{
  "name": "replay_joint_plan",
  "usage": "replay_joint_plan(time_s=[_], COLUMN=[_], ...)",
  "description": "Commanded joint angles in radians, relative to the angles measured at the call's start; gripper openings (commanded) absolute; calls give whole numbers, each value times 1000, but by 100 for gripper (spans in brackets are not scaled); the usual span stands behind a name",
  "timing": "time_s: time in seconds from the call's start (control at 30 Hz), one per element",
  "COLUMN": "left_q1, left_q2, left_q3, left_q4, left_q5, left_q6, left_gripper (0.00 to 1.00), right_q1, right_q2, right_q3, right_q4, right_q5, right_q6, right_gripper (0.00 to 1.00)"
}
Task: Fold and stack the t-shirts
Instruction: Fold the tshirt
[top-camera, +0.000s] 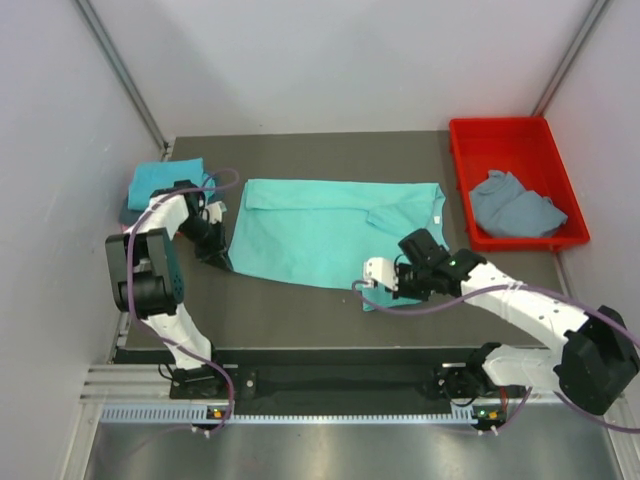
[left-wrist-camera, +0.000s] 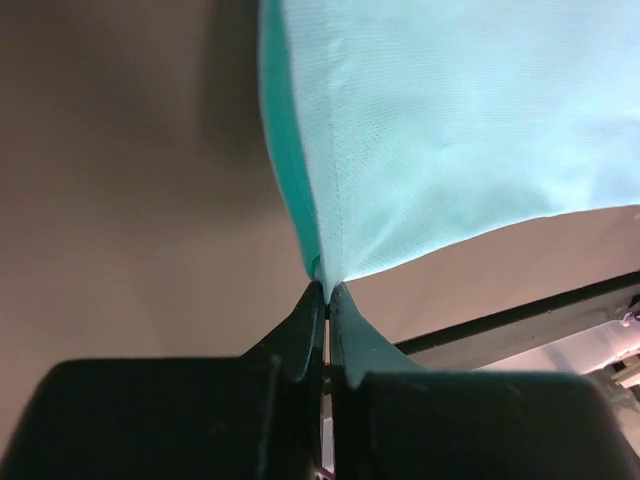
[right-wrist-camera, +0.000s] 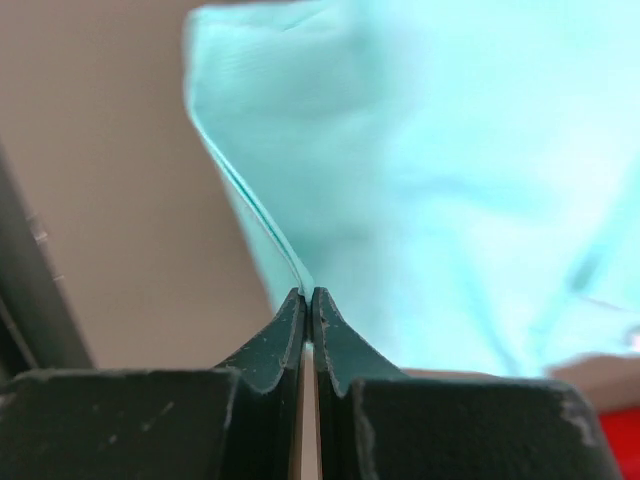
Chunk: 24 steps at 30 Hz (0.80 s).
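Observation:
A turquoise t-shirt (top-camera: 330, 230) lies spread flat across the middle of the dark table. My left gripper (top-camera: 222, 256) is at the shirt's near left corner, and in the left wrist view my left gripper (left-wrist-camera: 327, 288) is shut on that corner of the turquoise cloth (left-wrist-camera: 460, 120). My right gripper (top-camera: 372, 288) is at the near right corner, and in the right wrist view my right gripper (right-wrist-camera: 308, 292) is shut on the doubled edge of the cloth (right-wrist-camera: 430, 180). A folded teal t-shirt (top-camera: 165, 185) sits at the far left. A crumpled slate grey-blue t-shirt (top-camera: 515, 205) lies in the tray.
The red tray (top-camera: 500, 128) stands at the far right of the table, close to the right wall. White walls close in the table on the left, back and right. A black rail (top-camera: 330, 380) runs along the near edge between the arm bases.

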Motion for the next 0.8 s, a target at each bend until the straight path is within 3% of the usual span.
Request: replay_joint_plan(time_s=[0.0, 0.27, 0.53, 0.77], left_q1=[1, -11, -23, -38], left_q2=[-73, 0, 170, 298], left_q3=[76, 272, 537, 683], left_q4=[-51, -97, -149, -162], left_q5=[61, 109, 124, 133], left_q6=[52, 91, 112, 123], left_gripper=[0, 0, 0, 0], right_q1=[-55, -134, -246, -345], right_q2=[-12, 28, 106, 203], right_q3=[153, 307, 382, 485], right_q4=[0, 29, 129, 224], right_q5=[5, 45, 99, 96], right_q6=[22, 13, -6, 45], right_gripper=[0, 0, 0, 0])
